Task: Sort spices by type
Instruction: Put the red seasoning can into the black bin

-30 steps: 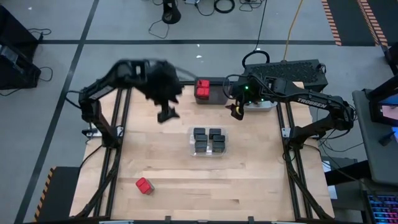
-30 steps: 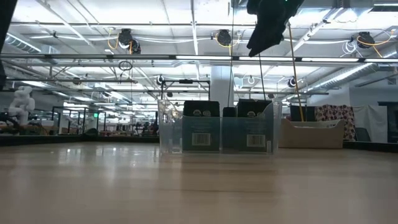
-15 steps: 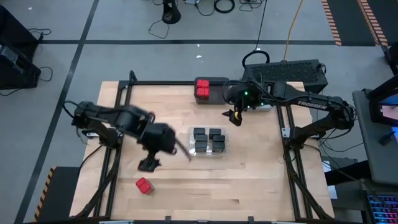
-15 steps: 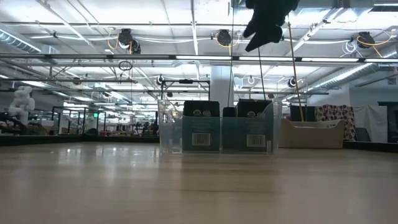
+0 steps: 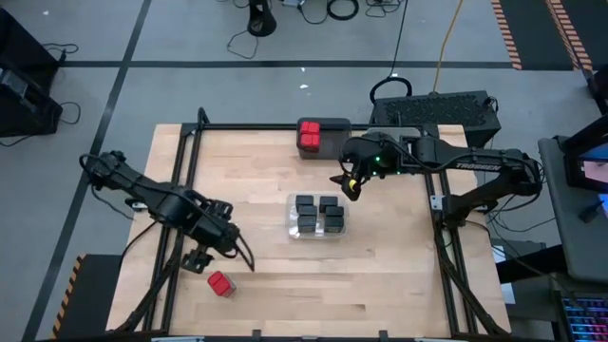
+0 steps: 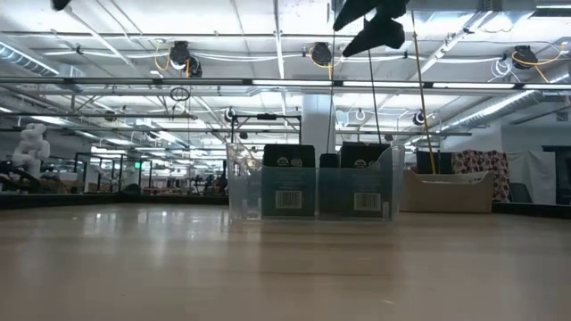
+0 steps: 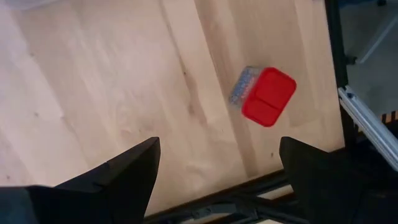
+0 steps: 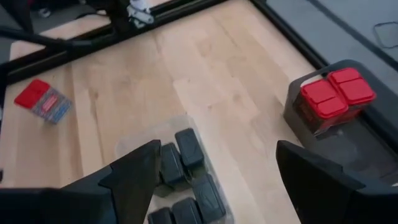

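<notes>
Alone at seven o'clock on the pale wooden worktop [image 5: 380, 266] lies a red-topped spice box [image 5: 220, 283], boxy with a glossy lid. Just beside it hovers the left gripper [image 5: 198, 258], jaws wide, likely to grasp it. Six black boxes [image 5: 319, 214] fill a clear bin [image 5: 291, 217]; the right gripper [image 5: 346, 182], jaws wide, waits at one o'clock.

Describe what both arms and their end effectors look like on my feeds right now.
Both are dark, near-black jointed arms. The right arm carries white lettering along its forearm and a small green light near the wrist. The left end effector and right end effector each have two broad, matte black fingers. Thin dark cabling loops beside the left one.
</notes>
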